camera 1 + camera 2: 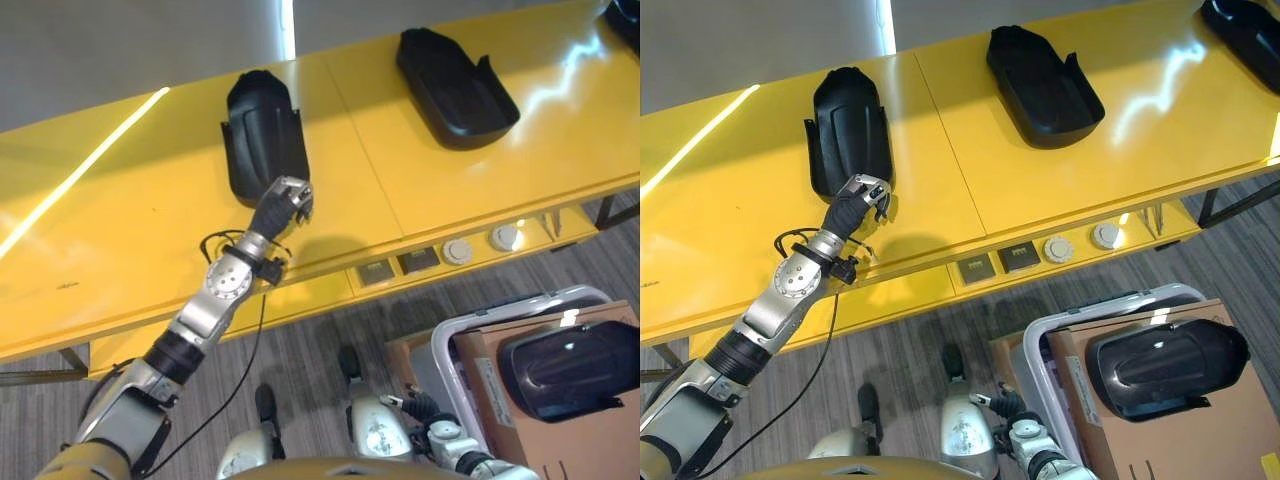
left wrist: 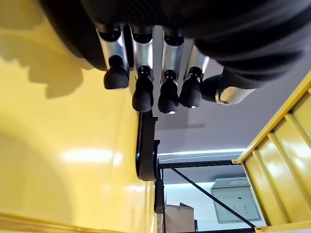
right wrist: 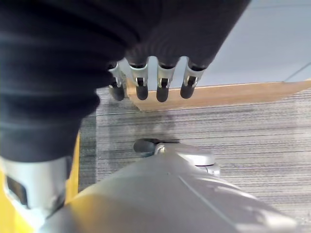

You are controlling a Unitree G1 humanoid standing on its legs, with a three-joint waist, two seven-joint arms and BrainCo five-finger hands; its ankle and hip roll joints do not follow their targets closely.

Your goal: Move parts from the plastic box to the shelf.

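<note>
Reaching over the yellow shelf (image 1: 420,190), the left hand (image 1: 283,205) sits right at the near end of a black part (image 1: 262,135) lying flat on the shelf top. From the left wrist view its fingers (image 2: 143,94) hang relaxed and hold nothing; whether the tips touch the part I can't tell. My guess is it's done setting this one down, since the part lies settled on the surface just past the fingertips.

Further along, off to the hand's right, a second black part (image 1: 455,75) lies on the same shelf, well apart from the first. Spacing them out like that makes sense, each one gets its own patch of shelf. At the far right edge of the right eye view there's what looks like a third dark part (image 1: 1245,28), mostly cut off.

Down on the floor, well below and to the right of the left hand, the plastic box (image 1: 1110,305) holds brown cardboard with another black part (image 1: 1165,365) resting on top, so there's still at least one left to move.

The right hand (image 3: 150,80) hangs low over the grey carpet (image 3: 243,131), fingers loose and empty, right beside the box by the look of it.
</note>
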